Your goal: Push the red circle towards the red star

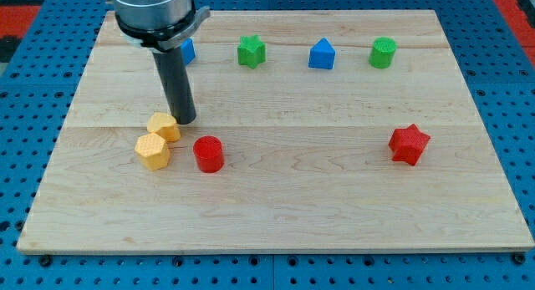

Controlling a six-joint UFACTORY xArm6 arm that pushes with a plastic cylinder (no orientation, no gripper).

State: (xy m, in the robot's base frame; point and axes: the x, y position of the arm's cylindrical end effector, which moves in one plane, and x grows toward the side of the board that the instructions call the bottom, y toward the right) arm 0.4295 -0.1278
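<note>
The red circle (208, 153) is a short red cylinder at the view's lower left of the wooden board. The red star (409, 144) lies far to the view's right, at about the same height in the view. My tip (185, 120) rests on the board just above and to the left of the red circle, right beside the upper yellow block (164, 126). The tip is a short gap away from the red circle and does not touch it.
A second yellow hexagonal block (153, 150) sits left of the red circle. Along the view's top are a blue block (187, 50) partly hidden by the rod, a green star (251, 51), a blue triangular block (322, 54) and a green cylinder (384, 53). The wooden board (284, 206) ends on all sides.
</note>
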